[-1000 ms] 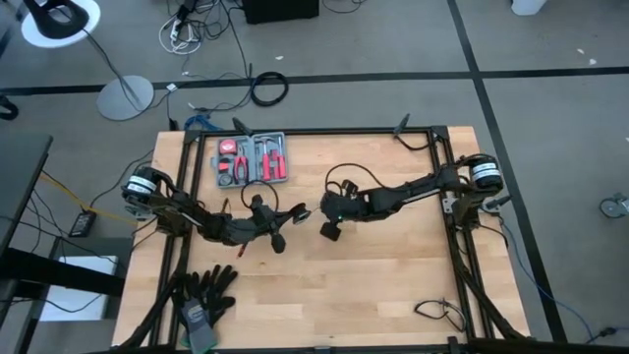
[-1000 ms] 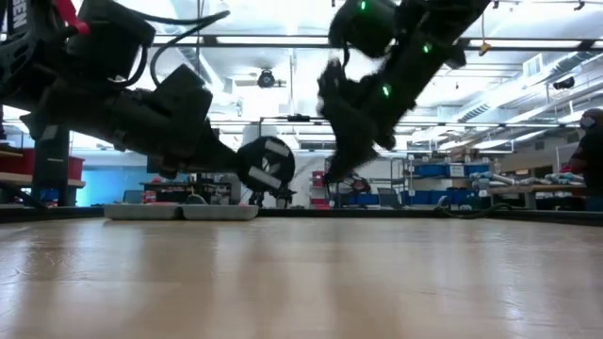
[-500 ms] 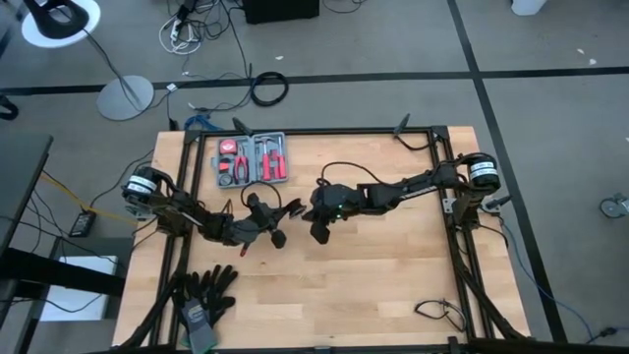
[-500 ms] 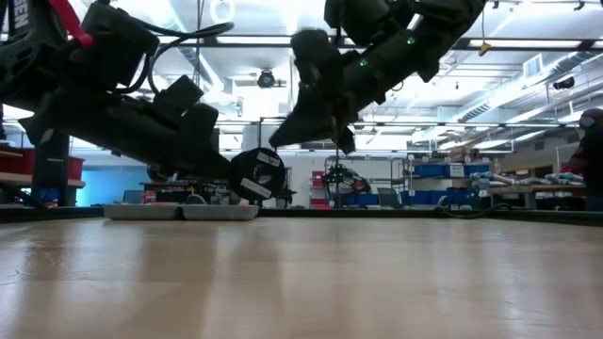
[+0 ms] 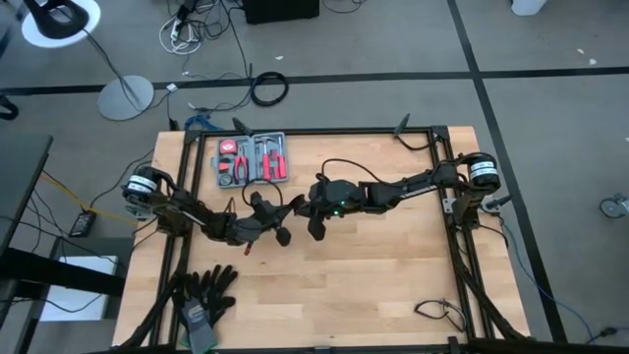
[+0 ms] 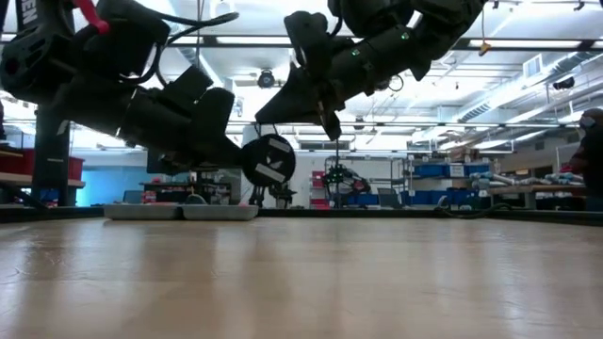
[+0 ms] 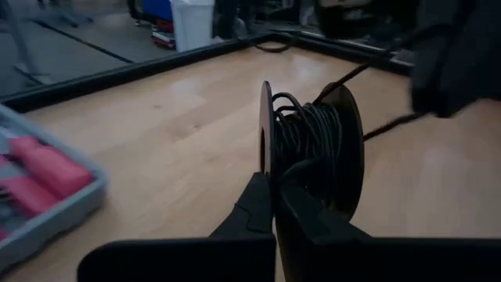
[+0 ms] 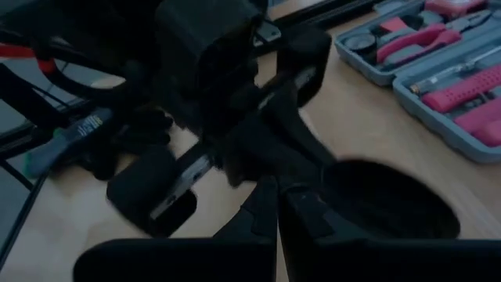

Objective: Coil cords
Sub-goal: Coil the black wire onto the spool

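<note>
High view shows the left gripper (image 5: 282, 234) and the right gripper (image 5: 315, 230) close together, below the gray tool tray (image 5: 252, 159). The left gripper pinches a black spool (image 7: 311, 149) with the cord (image 7: 307, 139) wound on it, lifted off the table (image 5: 393, 285). The right gripper's fingers are squeezed shut just beside the spool; if it holds the cord cannot be told.

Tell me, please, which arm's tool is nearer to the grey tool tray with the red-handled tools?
The left tool, marginally. It hangs just off the tray's lower right corner, holding the cord spool, while the right tool sits a little farther to the right.
</note>
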Robot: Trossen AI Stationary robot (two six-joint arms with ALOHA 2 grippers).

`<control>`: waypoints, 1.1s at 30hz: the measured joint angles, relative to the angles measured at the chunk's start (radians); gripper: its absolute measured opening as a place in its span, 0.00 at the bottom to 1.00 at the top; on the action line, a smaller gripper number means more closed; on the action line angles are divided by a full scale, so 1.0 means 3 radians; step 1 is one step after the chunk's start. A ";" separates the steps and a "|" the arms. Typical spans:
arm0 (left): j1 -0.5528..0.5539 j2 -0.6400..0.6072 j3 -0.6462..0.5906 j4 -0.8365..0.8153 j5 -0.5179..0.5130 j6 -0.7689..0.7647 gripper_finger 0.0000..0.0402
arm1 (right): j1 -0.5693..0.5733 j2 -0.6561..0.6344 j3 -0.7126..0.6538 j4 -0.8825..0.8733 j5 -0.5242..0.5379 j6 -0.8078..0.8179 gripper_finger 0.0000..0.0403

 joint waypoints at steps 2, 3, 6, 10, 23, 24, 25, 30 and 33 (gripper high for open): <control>0.0022 0.0000 0.0043 -0.0007 0.0103 -0.0004 0.00 | 0.0001 0.0000 0.0000 0.0050 0.0001 -0.0005 0.00; 0.0033 0.0000 0.0067 -0.0006 0.0121 -0.0005 0.00 | 0.0004 0.0000 0.0000 0.0064 0.0001 -0.0017 0.00; 0.0067 0.0000 0.0123 -0.0006 0.0143 -0.0004 0.00 | 0.0017 0.0000 0.0000 0.0055 0.0003 -0.0023 0.00; 0.0088 0.0000 0.0159 -0.0007 0.0161 -0.0004 0.00 | 0.0056 0.0000 0.0000 -0.0041 0.0051 -0.0019 0.00; 0.0107 0.0001 0.0158 0.0307 0.0329 -0.0076 0.00 | 0.0188 0.0159 -0.0028 -0.0137 0.0305 -0.0027 0.04; 0.0106 0.0001 0.0158 0.0305 0.0327 -0.0084 0.00 | 0.0195 0.0196 -0.0033 -0.0142 0.0301 -0.0028 0.04; 0.0108 0.0001 0.0158 0.0307 0.0320 -0.0086 0.00 | 0.0199 0.0233 -0.0030 -0.0078 0.0301 -0.0028 0.05; 0.0108 0.0001 0.0159 0.0333 0.0309 -0.0088 0.00 | 0.0236 0.0276 -0.0031 -0.0212 0.0300 -0.0007 0.07; 0.0108 0.0001 0.0159 0.0349 0.0298 -0.0086 0.00 | 0.0254 0.0276 -0.0031 -0.0281 0.0447 0.0013 0.06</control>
